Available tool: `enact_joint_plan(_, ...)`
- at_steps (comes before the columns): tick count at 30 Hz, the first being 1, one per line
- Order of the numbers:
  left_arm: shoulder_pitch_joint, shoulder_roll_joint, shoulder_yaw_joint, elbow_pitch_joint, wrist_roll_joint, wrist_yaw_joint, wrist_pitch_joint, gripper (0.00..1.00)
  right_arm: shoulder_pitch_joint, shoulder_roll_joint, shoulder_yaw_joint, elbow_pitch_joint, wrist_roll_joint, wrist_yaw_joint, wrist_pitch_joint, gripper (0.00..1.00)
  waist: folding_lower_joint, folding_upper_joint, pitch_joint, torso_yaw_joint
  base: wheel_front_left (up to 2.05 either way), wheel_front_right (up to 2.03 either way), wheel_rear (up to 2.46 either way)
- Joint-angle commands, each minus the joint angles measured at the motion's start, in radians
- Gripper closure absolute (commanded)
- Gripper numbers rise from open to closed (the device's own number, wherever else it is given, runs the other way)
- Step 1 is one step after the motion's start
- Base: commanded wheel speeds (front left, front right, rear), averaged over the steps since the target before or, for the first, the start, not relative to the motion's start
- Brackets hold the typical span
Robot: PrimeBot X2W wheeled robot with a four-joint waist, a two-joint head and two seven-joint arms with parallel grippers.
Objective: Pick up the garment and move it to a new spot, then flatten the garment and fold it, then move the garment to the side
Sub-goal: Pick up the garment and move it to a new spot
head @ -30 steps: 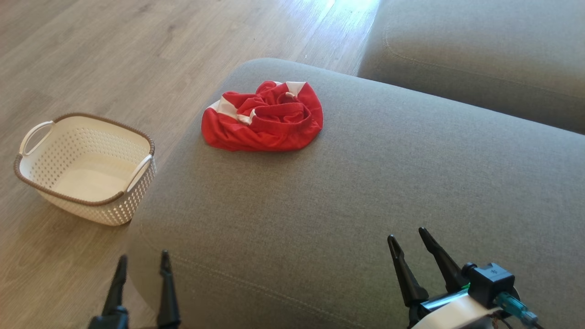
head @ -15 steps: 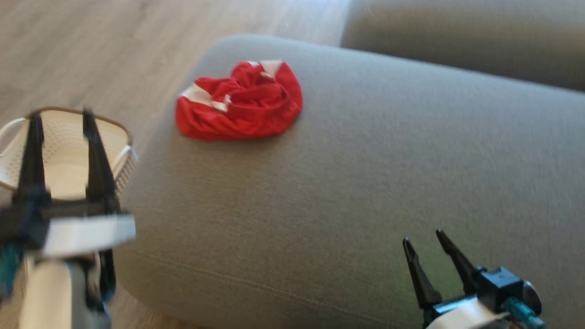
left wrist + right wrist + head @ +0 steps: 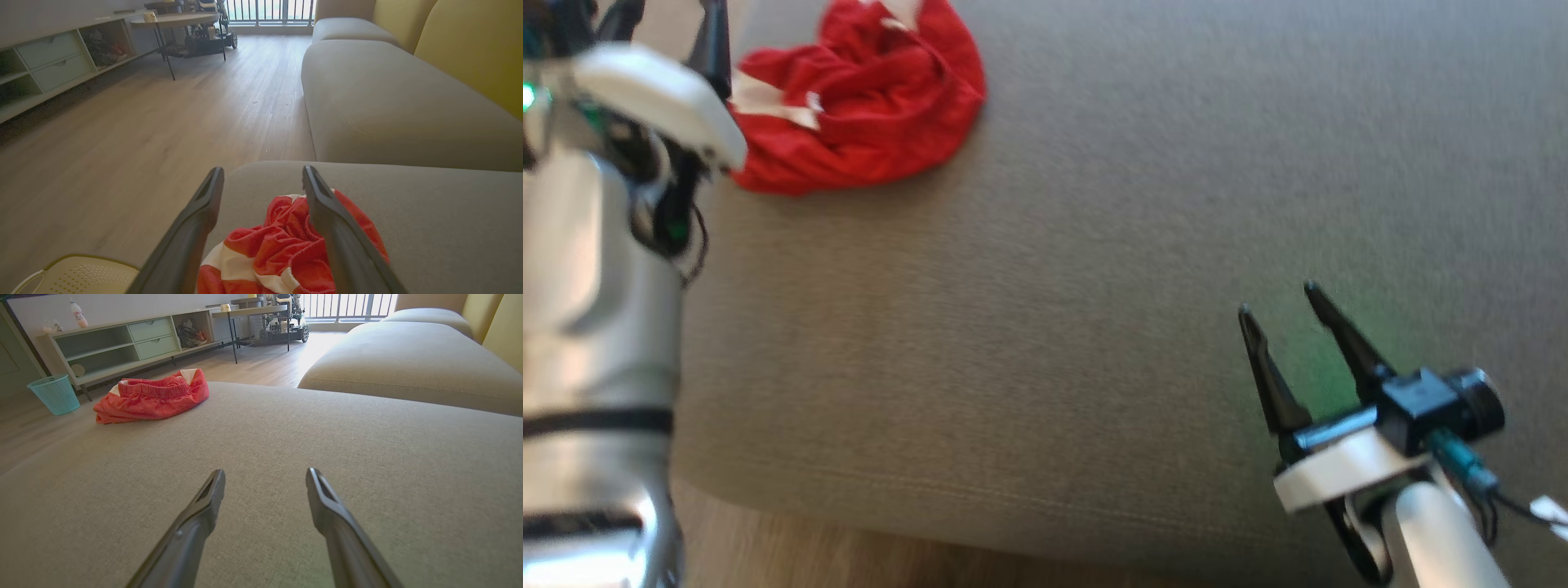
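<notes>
- Your left gripper (image 3: pixel 262 173) has advanced to the garment (image 3: pixel 866 106), fingers poised over it; the head view has shifted too.
- Garment: crumpled at the sofa cushion's (image 3: pixel 1094 245) far left corner.
- Both jaws released; right gripper (image 3: pixel 1277 299) holds nothing.

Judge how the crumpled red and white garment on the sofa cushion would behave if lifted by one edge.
The garment is probably floppy: it lies bunched in soft folds, so it would likely drape and unfurl. It seems light, since the sofa cushion shows no obvious dent beneath it. Its gathered waistband may stretch when pulled.
</notes>
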Motion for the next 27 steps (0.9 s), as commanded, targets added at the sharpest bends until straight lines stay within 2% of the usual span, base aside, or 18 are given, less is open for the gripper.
enact_joint_plan(1,-0.080,0.063,0.012,0.043,-0.023,-0.007,0.050,0.00,-0.040,-0.011,0.032,-0.042,-0.008,0.000,-0.010,0.00,0.0000,0.0000,0.098,-0.082,0.00,0.00,0.00)
enact_joint_plan(3,-0.115,0.074,0.000,0.085,-0.035,-0.010,0.081,0.00,-0.054,-0.013,0.037,-0.047,-0.009,0.000,-0.010,0.00,0.0000,0.0000,0.115,-0.099,0.00,0.00,0.00)
enact_joint_plan(4,-0.171,0.088,-0.038,0.161,-0.063,-0.013,0.149,0.00,-0.073,-0.016,0.040,-0.055,-0.009,0.000,-0.010,0.00,0.0000,0.0000,0.140,-0.126,0.00,0.00,0.00)
enact_joint_plan(5,-0.171,0.088,-0.038,0.161,-0.063,-0.013,0.149,0.00,-0.073,-0.016,0.040,-0.055,-0.009,0.000,-0.010,0.00,0.0000,0.0000,0.140,-0.126,0.00,0.00,0.00)
enact_joint_plan(7,-0.208,0.104,-0.100,0.210,-0.105,-0.014,0.222,0.00,-0.084,-0.017,0.039,-0.062,-0.009,0.000,-0.010,0.00,0.0000,0.0000,0.159,-0.151,0.00,0.00,0.00)
enact_joint_plan(15,-0.279,0.211,-0.288,0.299,-0.245,-0.014,0.448,0.00,-0.123,-0.008,0.041,-0.098,0.001,0.000,-0.010,0.00,0.0000,0.0000,0.235,-0.232,0.00,0.00,0.00)
enact_joint_plan(22,-0.283,0.252,-0.397,0.325,-0.323,-0.014,0.570,0.00,-0.146,0.009,0.039,-0.120,0.016,0.000,-0.010,0.00,0.0000,0.0000,0.269,-0.257,0.00,0.00,0.00)
enact_joint_plan(25,-0.286,0.267,-0.412,0.320,-0.347,-0.014,0.545,0.00,-0.150,0.014,0.036,-0.122,0.021,0.000,-0.010,0.00,0.0000,0.0000,0.272,-0.263,0.00,0.00,0.00)
enact_joint_plan(26,-0.287,0.272,-0.420,0.316,-0.351,-0.014,0.526,0.60,-0.151,0.015,0.036,-0.122,0.023,0.000,-0.010,0.00,0.0000,0.0000,0.272,-0.263,0.00,0.00,0.00)
enact_joint_plan(27,-0.290,0.278,-0.421,0.314,-0.356,-0.014,0.499,0.97,-0.151,0.016,0.035,-0.121,0.025,0.000,-0.010,0.00,0.0000,0.0000,0.271,-0.263,0.00,0.00,0.00)
